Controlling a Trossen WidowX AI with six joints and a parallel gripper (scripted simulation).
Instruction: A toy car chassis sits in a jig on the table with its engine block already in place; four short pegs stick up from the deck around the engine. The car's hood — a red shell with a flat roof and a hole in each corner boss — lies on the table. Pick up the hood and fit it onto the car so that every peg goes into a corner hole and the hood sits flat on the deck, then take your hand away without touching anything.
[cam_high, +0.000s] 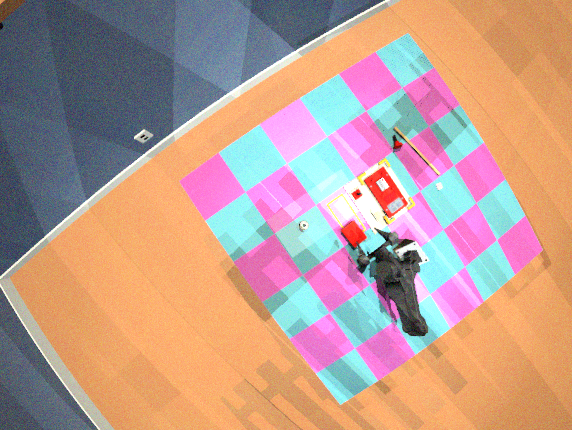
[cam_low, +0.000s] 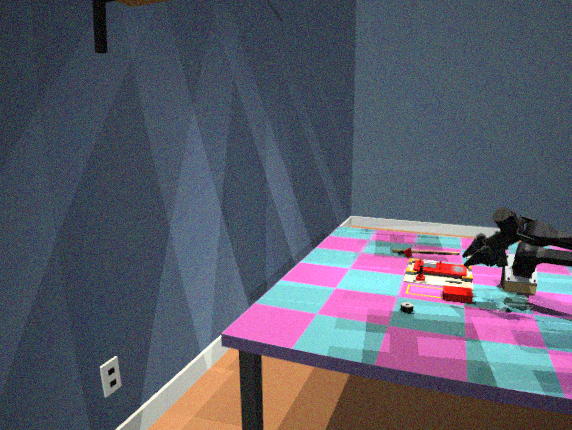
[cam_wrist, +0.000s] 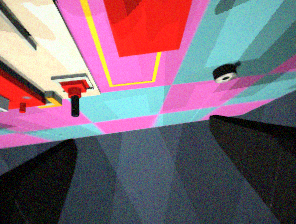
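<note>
The red hood (cam_high: 354, 233) (cam_low: 457, 294) (cam_wrist: 154, 22) lies on the table, over one end of a yellow outline (cam_wrist: 132, 84); its corner holes cannot be made out. The chassis (cam_high: 390, 194) (cam_low: 452, 270) (cam_wrist: 16, 91) sits in the jig (cam_high: 367, 205) (cam_low: 435, 282) (cam_wrist: 47, 37), between yellow corner stops. Light and grey parts show on its red deck; which is the engine block is hard to tell, as are the pegs. My gripper (cam_high: 369, 249) (cam_low: 465, 259) (cam_wrist: 144, 133) is wide open and empty. It is raised above the table, on the arm-base side of the hood, not touching it.
A small red part (cam_high: 357, 194) (cam_low: 420, 276) (cam_wrist: 75, 86) with a black pin stands on the jig board. A black-and-white wheel (cam_high: 301, 226) (cam_low: 407, 307) (cam_wrist: 225, 74) lies beyond the outline. A wooden stick (cam_high: 417, 151), a red piece (cam_high: 397, 144) and a small white block (cam_high: 439, 186) lie past the chassis.
</note>
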